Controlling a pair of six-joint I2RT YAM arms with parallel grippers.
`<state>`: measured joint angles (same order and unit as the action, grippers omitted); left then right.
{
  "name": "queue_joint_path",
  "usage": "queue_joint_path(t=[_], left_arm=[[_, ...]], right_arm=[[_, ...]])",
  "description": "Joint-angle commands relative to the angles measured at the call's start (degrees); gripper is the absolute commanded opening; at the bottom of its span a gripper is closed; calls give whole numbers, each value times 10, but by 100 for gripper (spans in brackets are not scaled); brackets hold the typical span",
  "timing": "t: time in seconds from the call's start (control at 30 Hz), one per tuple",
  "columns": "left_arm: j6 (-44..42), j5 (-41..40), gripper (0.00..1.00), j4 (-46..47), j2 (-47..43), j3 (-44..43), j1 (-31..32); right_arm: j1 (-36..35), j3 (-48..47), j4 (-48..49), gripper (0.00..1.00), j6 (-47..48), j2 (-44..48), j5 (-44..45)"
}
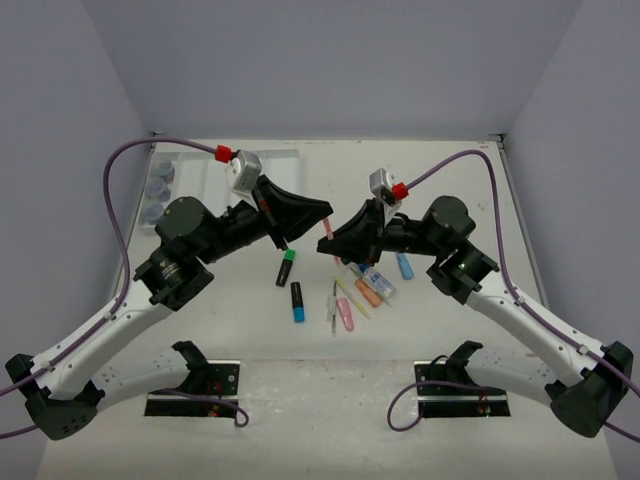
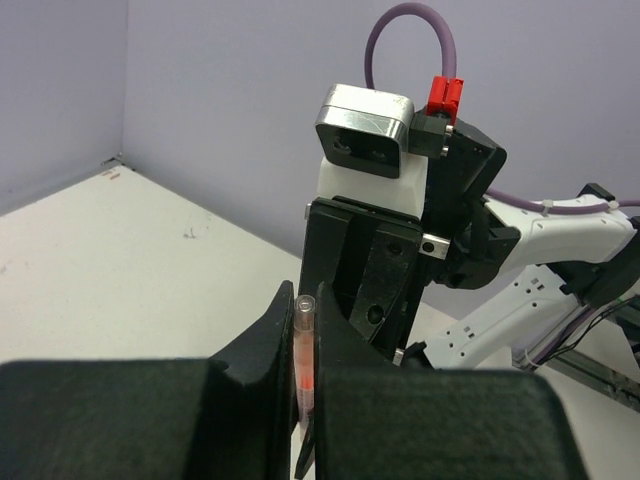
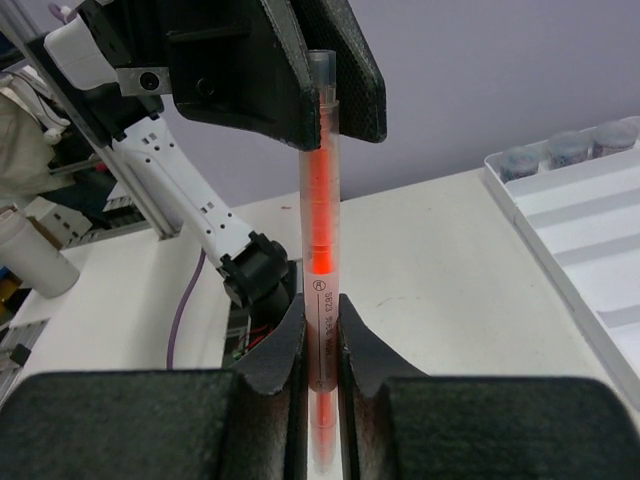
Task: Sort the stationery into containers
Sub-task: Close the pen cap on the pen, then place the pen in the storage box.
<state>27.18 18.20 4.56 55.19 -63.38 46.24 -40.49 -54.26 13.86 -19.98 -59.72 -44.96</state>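
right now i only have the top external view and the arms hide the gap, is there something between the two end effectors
Observer: Yes. The right wrist view shows a clear pen with a red-orange core, clamped in the right end effector.
Operator: is the left one on it too
Observer: Yes. The left end effector pinches the pen near its other end, and only a short clear tip pokes past it.
Operator: any slack in that left grip
Observer: None showing. In the left wrist view the pen sits squeezed between both left fingers, with no gap on either side.
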Motion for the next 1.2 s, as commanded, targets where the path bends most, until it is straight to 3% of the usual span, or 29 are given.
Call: queue_joint_path(t=[0.0,0.13,0.23,0.3,0.33,0.37,0.4,0.43,0.5,0.53,0.6,0.73,0.83,1.0,1.17], left_arm=[[-13,27,0,12,3,-35,-3],[-12,29,0,15,9,-37,-2],[-15,17,0,10,8,-41,-2],[-20,2,0,0,9,-46,-2],[-24,-10,0,-7,10,-53,-3],[-29,-37,0,-26,16,-59,-3],[-38,-62,0,-46,21,-72,-2],[-48,-96,0,-74,29,-92,-2],[-64,-216,0,-166,64,-133,-6],[-65,-231,0,-176,69,-149,-10],[-80,-333,0,-232,106,-190,-37],[-112,-442,0,-302,187,-257,-113],[-146,-518,0,-322,285,-314,-206],[-185,-490,0,-170,381,-283,-365],[-245,-426,0,-81,492,-314,-430]], right_arm=[[-1,9,32,18,-8,14,-4],[-2,12,30,26,-8,20,1],[-2,14,21,44,-3,23,1],[-2,17,17,48,0,24,-2],[-2,18,12,55,2,24,-5],[-2,20,7,67,9,28,-7],[-2,24,-3,86,14,32,-5],[-2,28,-16,99,20,38,5],[-1,41,-37,99,35,67,56],[-1,43,-50,99,37,71,63],[-1,43,-128,99,51,103,167],[-1,46,-236,99,58,159,370],[-1,69,-248,99,51,194,445],[0,81,-241,99,38,197,461],[0,98,-225,99,25,165,438]])
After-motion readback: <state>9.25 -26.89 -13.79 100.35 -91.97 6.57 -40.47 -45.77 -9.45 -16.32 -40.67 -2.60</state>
